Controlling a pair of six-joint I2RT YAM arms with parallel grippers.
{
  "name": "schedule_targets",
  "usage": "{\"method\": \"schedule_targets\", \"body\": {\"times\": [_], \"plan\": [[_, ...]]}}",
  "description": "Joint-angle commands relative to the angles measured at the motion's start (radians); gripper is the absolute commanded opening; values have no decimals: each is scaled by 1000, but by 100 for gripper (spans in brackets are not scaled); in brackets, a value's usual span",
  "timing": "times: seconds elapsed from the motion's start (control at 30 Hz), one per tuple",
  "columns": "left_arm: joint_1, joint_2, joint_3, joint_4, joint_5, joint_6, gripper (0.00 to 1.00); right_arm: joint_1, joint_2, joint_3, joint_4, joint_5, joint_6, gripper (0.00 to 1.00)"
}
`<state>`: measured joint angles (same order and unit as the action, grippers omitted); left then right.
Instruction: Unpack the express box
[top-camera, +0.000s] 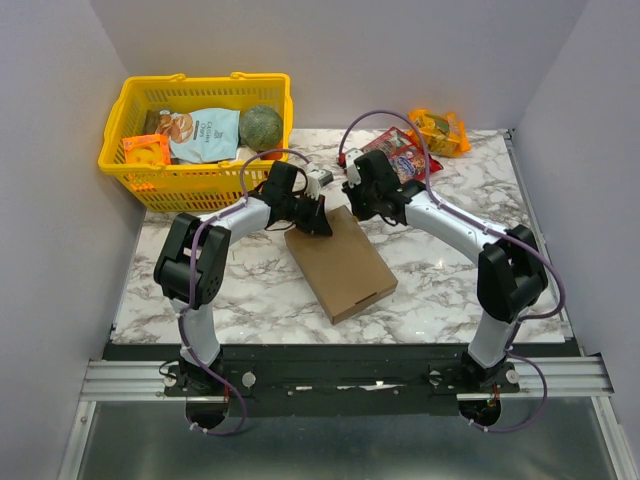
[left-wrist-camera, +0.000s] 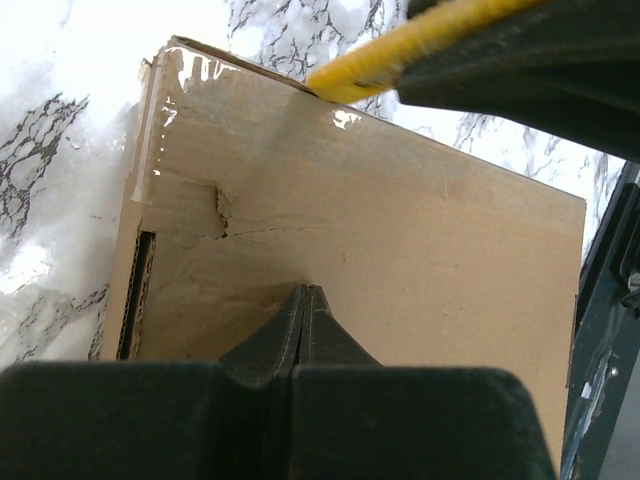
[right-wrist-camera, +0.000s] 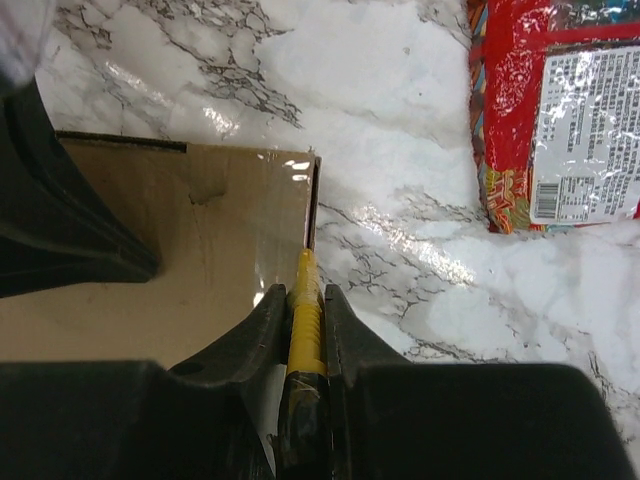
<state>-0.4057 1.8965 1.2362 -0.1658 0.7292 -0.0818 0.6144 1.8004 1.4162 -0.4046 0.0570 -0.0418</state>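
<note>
Plain brown cardboard box (top-camera: 340, 262), flat, unmarked, lid shut. It sits on the marble table (top-camera: 250, 290) around the middle, turned diagonally so its long side runs far-left to near-right. Up close, glossy clear tape (left-wrist-camera: 160, 110) wraps over one far corner (a bit wrinkly). There's a small torn dent in the top near it, and corrugated edge shows through a side slit.
</note>
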Motion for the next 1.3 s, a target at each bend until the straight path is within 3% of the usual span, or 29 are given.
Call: {"method": "schedule_targets", "body": {"times": [0.0, 0.23, 0.6, 0.8, 0.97, 1.07, 1.27], "plan": [[5, 84, -27, -15, -221, 1, 0, 22, -44, 7, -183, -28, 16, 0], [5, 76, -32, -1, -300, -19, 0, 38, -90, 6, -287, -43, 7, 0], [5, 21, -81, 38, -306, -42, 0, 58, -191, -78, -379, -49, -4, 0], [5, -45, -95, 67, -183, -50, 0, 58, -177, -117, -289, -19, -42, 0], [5, -186, -187, 181, -62, -47, 13, 58, -105, -1, -263, 12, -93, 0], [4, -278, -253, 252, 70, 20, 22, 58, -61, 46, -244, 14, -116, 0], [-30, -298, -274, 196, 154, 155, 23, 58, 28, 185, -231, -3, -135, 0]]}}
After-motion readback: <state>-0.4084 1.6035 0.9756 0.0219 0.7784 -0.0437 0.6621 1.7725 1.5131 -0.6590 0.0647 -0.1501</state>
